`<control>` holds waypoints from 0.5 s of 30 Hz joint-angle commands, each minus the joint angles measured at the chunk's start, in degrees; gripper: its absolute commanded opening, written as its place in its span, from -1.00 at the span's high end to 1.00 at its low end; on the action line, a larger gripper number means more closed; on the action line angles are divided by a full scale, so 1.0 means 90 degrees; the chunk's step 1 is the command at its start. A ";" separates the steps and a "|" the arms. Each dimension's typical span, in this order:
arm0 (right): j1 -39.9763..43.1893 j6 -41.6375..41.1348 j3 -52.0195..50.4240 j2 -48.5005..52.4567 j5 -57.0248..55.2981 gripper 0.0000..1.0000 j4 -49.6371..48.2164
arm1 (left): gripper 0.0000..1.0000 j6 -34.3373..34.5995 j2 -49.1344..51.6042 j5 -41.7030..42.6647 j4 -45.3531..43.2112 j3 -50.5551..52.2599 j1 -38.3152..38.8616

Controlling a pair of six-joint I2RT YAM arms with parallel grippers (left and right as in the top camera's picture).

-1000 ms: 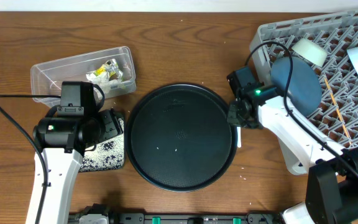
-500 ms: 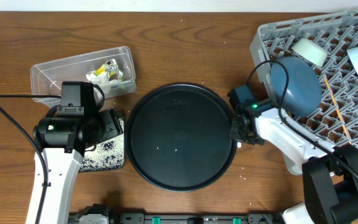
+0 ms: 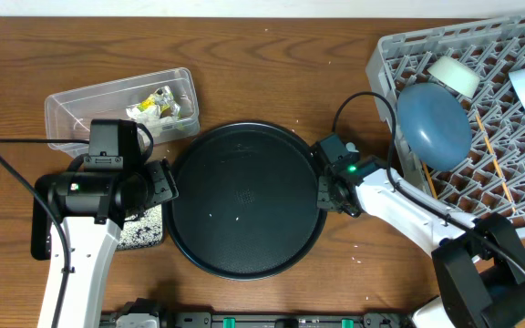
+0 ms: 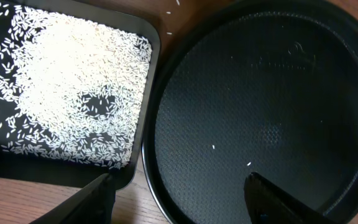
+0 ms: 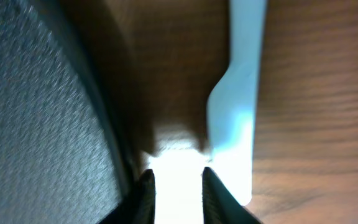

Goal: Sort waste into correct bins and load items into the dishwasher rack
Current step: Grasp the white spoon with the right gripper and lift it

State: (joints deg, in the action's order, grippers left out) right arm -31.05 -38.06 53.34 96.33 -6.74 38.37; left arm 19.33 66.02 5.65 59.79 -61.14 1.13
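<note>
White knife [image 5: 244, 74] beside the round tray [image 3: 244, 200]; right tool [image 5: 177, 180] barely parted over it, grip unclear; left tool [image 4: 179, 190] wide, empty.

On my overhead feed the only furniture is a brown wooden table [image 3: 272, 82], its grain running side to side. Past its far edge I see a pale strip [image 3: 199, 7]. The light is even, with soft shadows.

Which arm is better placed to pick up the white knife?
Right. The right gripper sits at the round tray's right rim, with the knife at its fingertips in the wrist view. The left gripper hangs open across the tray, by the rice.
</note>
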 commanded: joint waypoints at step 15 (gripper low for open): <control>0.0942 0.0845 0.0238 0.0039 -0.0559 -0.03 -0.1037 | -0.36 0.0007 0.0024 -0.0012 0.0015 -0.0107 -0.0034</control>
State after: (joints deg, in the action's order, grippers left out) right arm -22.72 -33.43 54.81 96.38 -10.76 29.87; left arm 19.33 66.02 5.63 59.77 -61.14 1.13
